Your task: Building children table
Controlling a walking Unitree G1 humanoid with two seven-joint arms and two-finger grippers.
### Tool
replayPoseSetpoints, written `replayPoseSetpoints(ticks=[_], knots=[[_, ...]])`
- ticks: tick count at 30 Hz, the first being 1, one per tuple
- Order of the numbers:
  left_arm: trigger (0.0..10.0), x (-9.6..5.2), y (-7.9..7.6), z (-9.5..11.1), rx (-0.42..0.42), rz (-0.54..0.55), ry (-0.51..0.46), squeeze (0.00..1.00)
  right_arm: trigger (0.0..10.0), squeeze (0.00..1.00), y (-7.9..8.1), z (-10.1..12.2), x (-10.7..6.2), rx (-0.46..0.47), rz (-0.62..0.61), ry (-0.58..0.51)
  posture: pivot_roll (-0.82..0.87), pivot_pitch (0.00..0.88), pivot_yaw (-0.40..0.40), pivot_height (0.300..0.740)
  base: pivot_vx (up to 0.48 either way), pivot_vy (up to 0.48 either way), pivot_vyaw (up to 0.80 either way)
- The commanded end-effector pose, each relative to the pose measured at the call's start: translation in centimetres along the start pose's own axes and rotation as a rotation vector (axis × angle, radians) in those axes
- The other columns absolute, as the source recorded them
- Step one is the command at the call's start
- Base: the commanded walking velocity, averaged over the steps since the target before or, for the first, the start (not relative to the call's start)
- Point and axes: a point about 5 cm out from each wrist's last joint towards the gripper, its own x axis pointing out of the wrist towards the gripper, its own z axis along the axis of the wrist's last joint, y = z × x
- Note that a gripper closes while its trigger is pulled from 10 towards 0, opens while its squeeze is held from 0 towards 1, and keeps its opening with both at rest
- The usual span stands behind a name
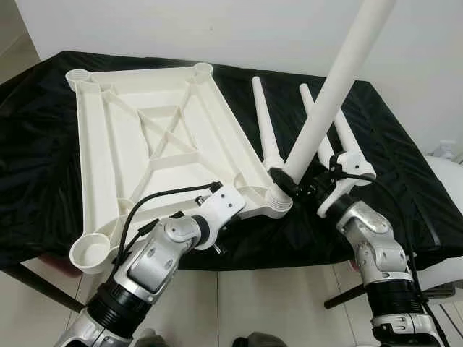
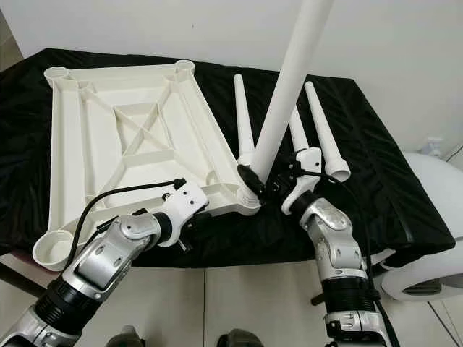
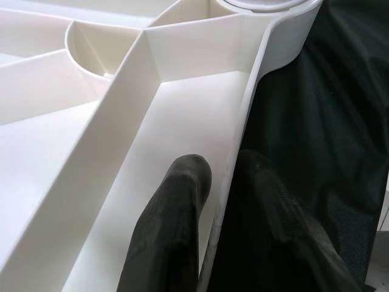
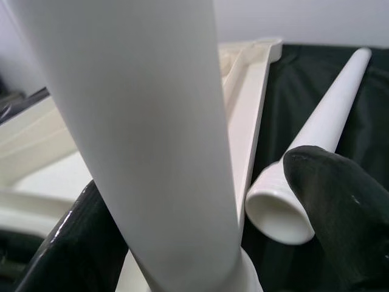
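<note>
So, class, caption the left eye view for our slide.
Left gripper pinches the upturned tabletop rim; right gripper seats a leg in its corner.

Head stereo pair: we look forward and down over the black-draped table (image 1: 43, 144); both eyes share the upturned tabletop (image 1: 145, 130). Left wrist camera sits close along the tabletop's rim (image 3: 243, 121). Right wrist camera sits close against the upright leg (image 4: 152, 121).

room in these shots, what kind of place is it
Probably a room in a home, set up for assembly, though little of it shows. A table under a black cloth stands against a plain white wall on a pale tiled floor, with an upturned white tabletop and loose legs on it.
</note>
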Motion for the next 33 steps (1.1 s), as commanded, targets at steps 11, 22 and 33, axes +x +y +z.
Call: replayPoseSetpoints(ticks=[11, 22, 33], knots=[[10.0, 0.5, -1.1, -0.3, -0.025, -0.095, 0.016, 0.0, 10.0, 0.0, -1.4, 0.0, -0.4, -0.016, 0.059, 0.02, 0.0, 0.016, -0.075, 0.74, 0.0, 0.0, 0.0], [10.0, 0.5, -1.1, -0.3, -0.026, -0.097, 0.016, 0.0, 0.0, 0.0, -1.0, -0.4, 0.0, -0.009, 0.091, 0.014, 0.0, 0.025, -0.074, 0.74, 0.0, 0.0, 0.0], [10.0, 0.5, -1.1, -0.4, -0.03, -0.096, 0.017, 0.0, 10.0, 0.0, 0.1, -0.8, 0.5, 0.021, 0.084, 0.016, 0.0, 0.028, -0.077, 0.74, 0.0, 0.0, 0.0]])
